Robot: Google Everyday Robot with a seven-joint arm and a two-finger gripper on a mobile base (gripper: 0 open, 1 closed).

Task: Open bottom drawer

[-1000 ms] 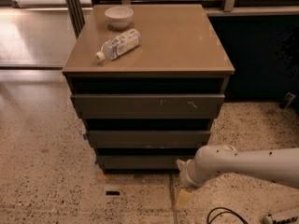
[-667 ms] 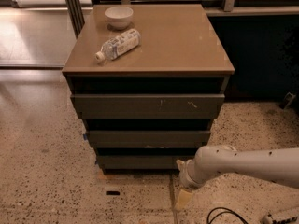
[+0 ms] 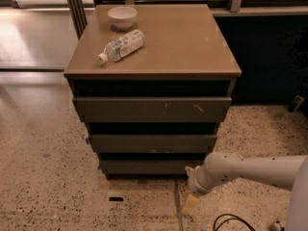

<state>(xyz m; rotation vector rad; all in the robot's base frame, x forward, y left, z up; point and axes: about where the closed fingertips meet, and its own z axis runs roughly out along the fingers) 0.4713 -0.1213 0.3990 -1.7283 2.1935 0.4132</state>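
Note:
The bottom drawer is the lowest and narrowest of three dark grey-brown fronts in the cabinet. Its plain front sits close to the floor, and no tray inside shows. The middle drawer has a blue bit at its left edge, and the widest top drawer has white scratches. My gripper is at the end of the white arm that reaches in from the right. It hangs low, just in front of and below the bottom drawer's right end.
A white bowl and a plastic bottle lying on its side rest on the brown cabinet top. A black cable lies on the speckled floor at bottom right. A dark wall panel stands to the right.

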